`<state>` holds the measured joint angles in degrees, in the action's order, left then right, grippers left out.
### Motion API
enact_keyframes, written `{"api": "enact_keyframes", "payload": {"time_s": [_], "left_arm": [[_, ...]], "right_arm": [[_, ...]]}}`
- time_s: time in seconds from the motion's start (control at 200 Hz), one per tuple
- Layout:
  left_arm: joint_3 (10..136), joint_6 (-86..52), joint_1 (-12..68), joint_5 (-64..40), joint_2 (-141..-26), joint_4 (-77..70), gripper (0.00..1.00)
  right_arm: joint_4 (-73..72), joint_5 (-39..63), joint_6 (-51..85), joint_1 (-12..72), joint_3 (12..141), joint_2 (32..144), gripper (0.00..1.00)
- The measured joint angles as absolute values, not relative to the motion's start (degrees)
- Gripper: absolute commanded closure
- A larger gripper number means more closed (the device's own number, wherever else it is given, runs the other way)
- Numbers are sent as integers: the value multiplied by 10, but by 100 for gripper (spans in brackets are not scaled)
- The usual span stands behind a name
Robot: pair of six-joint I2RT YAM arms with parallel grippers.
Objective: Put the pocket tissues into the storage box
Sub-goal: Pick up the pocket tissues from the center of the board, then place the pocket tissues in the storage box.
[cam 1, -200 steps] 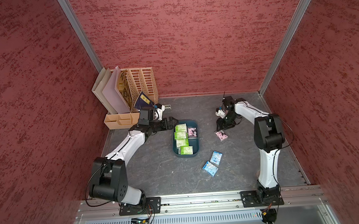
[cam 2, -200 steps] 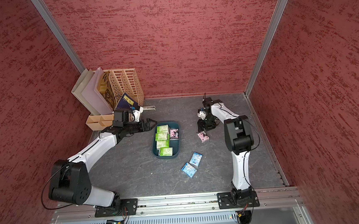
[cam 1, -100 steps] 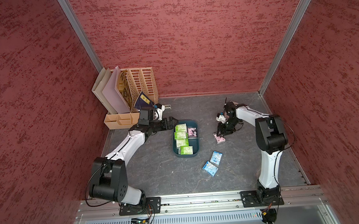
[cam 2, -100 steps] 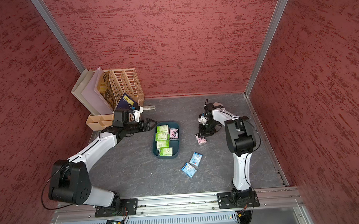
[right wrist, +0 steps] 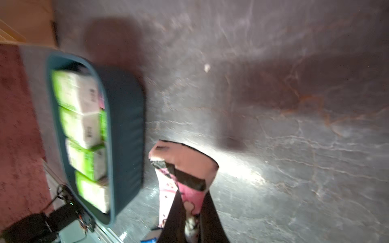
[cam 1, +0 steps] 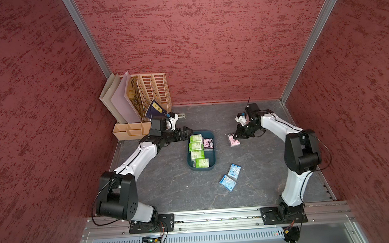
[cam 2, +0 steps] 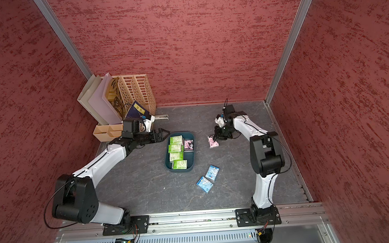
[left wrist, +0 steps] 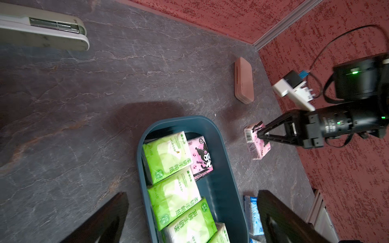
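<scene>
Nearest to me, toward the front edge of the desk (cam 1: 170, 194), two light blue packets (cam 1: 234, 171) lie flat, just beside each other. Behind them, about the middle of the desk, stands the storage box (cam 1: 202, 169). Inside it I see four green-and-white packets (cam 1: 196, 147) in a row along its left side, and one pink cartoon packet (cam 1: 208, 143) in its far right corner.

The left gripper (cam 1: 188, 132) hovers at the far left corner of the box, its jaws spread wide and holding nothing. To the right of the box and apart from it, the right gripper (left wrist: 258, 132) pinches one end of a second pink packet (cam 1: 235, 143). This packet is tilted (I cannot tell whether its lower end rests on the desk).

Farther back, a pale stapler (cam 1: 181, 115) lies near the far edge. A plain pink case (left wrist: 243, 80) lies toward the far right corner, seen only in the left wrist view. The beige file organizer (cam 1: 156, 92) with its folders stands in the far left corner.
</scene>
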<state>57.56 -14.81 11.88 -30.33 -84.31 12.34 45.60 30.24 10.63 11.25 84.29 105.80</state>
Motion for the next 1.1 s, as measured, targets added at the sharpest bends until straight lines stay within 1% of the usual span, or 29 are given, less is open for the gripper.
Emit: {"api": "enact_keyframes", "payload": {"time_s": [0.1, 0.195, 0.301, 0.411, 0.556, 0.756, 0.867, 0.957, 1.102], "left_arm": [[571, -156, 120, -296, -843, 116, 0], [569, -162, 121, -292, -843, 107, 0], [568, -165, 122, -285, -843, 98, 0], [568, -167, 122, -281, -843, 98, 0], [564, -166, 122, -279, -843, 98, 0], [559, -161, 118, -279, -843, 100, 0], [559, -160, 116, -280, -843, 100, 0], [559, -160, 115, -280, -843, 100, 0], [555, -160, 113, -280, -843, 100, 0]], "right_arm": [[402, 311, 169, 145, 853, 1024, 100], [356, 309, 224, 195, 871, 1025, 100], [327, 292, 279, 250, 901, 1057, 100], [323, 260, 316, 291, 936, 1109, 100], [333, 208, 340, 307, 954, 1161, 100], [363, 151, 350, 310, 954, 1173, 100], [367, 135, 353, 310, 959, 1173, 85], [371, 130, 355, 312, 969, 1178, 70], [378, 124, 354, 317, 988, 1191, 65]]}}
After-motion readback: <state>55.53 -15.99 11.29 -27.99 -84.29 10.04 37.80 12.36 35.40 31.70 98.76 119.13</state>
